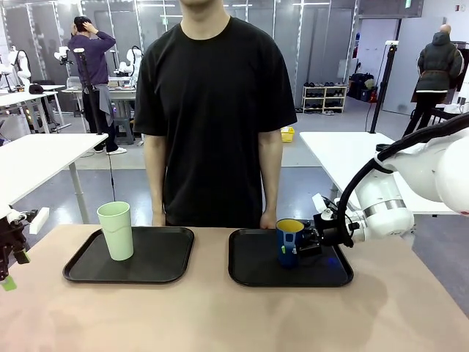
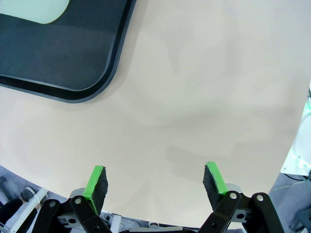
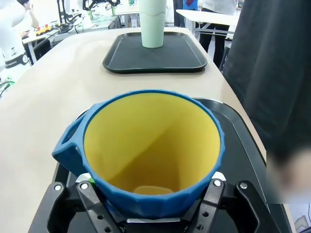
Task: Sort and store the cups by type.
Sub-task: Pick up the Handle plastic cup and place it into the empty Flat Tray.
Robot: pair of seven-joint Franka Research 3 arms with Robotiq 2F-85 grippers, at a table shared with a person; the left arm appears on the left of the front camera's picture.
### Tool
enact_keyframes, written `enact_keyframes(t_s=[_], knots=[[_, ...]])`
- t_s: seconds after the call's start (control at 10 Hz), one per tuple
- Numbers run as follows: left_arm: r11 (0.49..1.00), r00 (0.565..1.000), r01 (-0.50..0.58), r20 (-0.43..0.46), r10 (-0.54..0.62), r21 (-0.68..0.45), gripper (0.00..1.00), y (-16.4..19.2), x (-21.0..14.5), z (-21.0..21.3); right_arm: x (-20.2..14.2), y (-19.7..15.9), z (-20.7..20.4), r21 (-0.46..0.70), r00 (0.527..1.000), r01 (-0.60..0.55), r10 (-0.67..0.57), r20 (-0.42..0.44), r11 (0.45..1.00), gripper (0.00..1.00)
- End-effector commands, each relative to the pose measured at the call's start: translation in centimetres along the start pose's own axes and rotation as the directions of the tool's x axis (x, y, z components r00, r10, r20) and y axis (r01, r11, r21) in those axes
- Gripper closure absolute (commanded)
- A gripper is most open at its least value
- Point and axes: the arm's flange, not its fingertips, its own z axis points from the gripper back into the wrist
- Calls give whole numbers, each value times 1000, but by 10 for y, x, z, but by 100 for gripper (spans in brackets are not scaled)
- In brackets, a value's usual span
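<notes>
A tall mint-green tumbler (image 1: 116, 230) stands upright on the left black tray (image 1: 161, 268). My right gripper (image 1: 302, 244) is shut on the dark blue mug (image 1: 289, 242), which is yellow inside, low over the right black tray (image 1: 322, 275); whether it touches the tray I cannot tell. In the right wrist view the mug (image 3: 150, 155) sits between the jaws with its handle to the left, and the tumbler (image 3: 152, 24) stands beyond on its tray (image 3: 155, 60). My left gripper (image 2: 155, 182) hangs open over bare table near that tray's corner (image 2: 82, 90). It also shows at the table's left edge (image 1: 7, 257).
A person in a black shirt (image 1: 216, 110) stands at the far side of the table, with hands (image 1: 268, 220) resting on its edge just behind the trays. The tan tabletop (image 1: 220, 315) in front of both trays is bare.
</notes>
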Motion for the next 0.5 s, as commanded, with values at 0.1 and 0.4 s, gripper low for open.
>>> enact_keyframes(t_s=[0.1, 0.4], knots=[[1000, 1000, 4, -8, -4, 8, 0, -2, 0, 1, -2, -6, -2, -1, 999, 36, -36, 10, 999, 7], [1000, 1000, 4, -8, -4, 8, 0, -2, 0, 1, -5, -6, 2, 0, 999, 51, -51, 11, 999, 3]])
